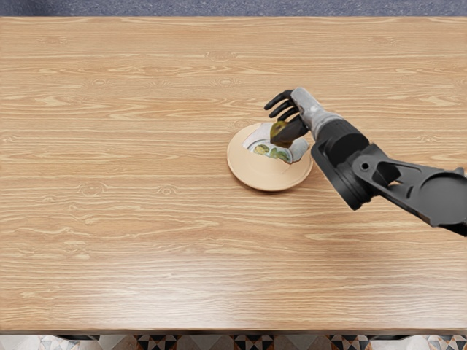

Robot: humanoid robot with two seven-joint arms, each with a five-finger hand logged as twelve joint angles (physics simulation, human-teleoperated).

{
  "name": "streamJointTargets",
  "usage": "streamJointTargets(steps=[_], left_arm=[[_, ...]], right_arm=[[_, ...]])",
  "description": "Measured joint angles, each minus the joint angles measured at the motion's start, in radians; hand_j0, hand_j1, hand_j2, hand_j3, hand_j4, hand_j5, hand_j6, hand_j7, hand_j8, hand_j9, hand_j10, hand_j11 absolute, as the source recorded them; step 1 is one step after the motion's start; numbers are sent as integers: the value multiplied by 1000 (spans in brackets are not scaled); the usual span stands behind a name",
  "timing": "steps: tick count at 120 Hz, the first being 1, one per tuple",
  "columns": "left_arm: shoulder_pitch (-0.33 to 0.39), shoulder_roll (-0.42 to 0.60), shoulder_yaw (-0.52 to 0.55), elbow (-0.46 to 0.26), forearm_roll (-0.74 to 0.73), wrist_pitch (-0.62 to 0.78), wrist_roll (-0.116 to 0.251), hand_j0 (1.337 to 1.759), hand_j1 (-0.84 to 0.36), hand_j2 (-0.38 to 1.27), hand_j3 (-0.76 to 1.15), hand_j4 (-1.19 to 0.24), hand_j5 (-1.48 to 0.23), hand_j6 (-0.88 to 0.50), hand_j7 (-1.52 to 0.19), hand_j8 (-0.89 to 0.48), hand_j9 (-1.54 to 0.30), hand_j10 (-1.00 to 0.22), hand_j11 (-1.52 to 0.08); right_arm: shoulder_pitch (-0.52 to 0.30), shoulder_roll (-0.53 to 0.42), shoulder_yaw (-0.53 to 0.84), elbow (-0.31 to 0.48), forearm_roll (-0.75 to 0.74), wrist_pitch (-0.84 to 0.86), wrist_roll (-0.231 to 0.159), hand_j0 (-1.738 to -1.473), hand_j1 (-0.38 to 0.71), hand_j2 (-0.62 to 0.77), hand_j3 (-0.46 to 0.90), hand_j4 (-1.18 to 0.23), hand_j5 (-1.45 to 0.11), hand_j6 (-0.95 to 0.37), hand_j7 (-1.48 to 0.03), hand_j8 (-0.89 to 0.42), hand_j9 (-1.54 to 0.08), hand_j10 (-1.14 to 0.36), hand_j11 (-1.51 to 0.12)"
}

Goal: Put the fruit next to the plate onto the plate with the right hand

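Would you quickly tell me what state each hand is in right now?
Left hand: not in view.
Right hand: closed on the fruit, above the plate.

A wide wooden table [146, 233] fills nearly the whole view, its grain running side to side. Right of centre sits a round tan plate [254, 172], with a pale patch bearing some green marks in its far half. The right arm [368, 169], dark and bulky, comes in from the right edge and reaches up and left to the plate's far rim. The right hand [295, 109] hangs over that rim, and a small yellow-brown fruit [279, 131] is tucked under the palm, pinched by the thumb and lower fingers. The upper fingers [278, 103] stick out leftward. Whether the fruit touches the plate I cannot make out. A strip of patterned floor [241, 342] shows below the near edge.
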Motion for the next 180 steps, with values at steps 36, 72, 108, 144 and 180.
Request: streamJointTargets(steps=[36,72,108,144,180], left_arm=[[0,0,0,0,0,0,0,1658,349,0,0,0,0,-1,0,0,0,0,0],[0,0,0,0,0,0,0,1658,349,0,0,0,0,-1,0,-1,0,0,0],[0,0,0,0,0,0,0,1658,349,0,0,0,0,-1,0,-1,0,0,0],[0,0,0,0,0,0,0,1658,349,0,0,0,0,-1,0,-1,0,0,0],[2,0,-1,0,-1,0,0,1658,349,0,0,0,0,0,0,0,0,0,0]], right_arm=[[-17,26,-10,-4,-2,-1,0,-1658,245,94,0,-555,-731,-558,-726,-508,-728,-483,-726],[-12,25,-9,-3,-5,-9,0,-1658,-159,21,0,-175,-230,-176,-228,-162,-229,-157,-228],[3,-31,2,2,18,58,0,-1658,-306,6,0,-41,-53,-42,-52,-38,-53,-37,-53],[5,-285,235,36,439,750,0,-1658,-340,2,0,-10,-12,-11,-12,-10,-12,-9,-12],[-13,-510,285,-11,804,1094,0,-1658,-347,1,0,-3,-3,-4,-3,-3,-3,-3,-3]])
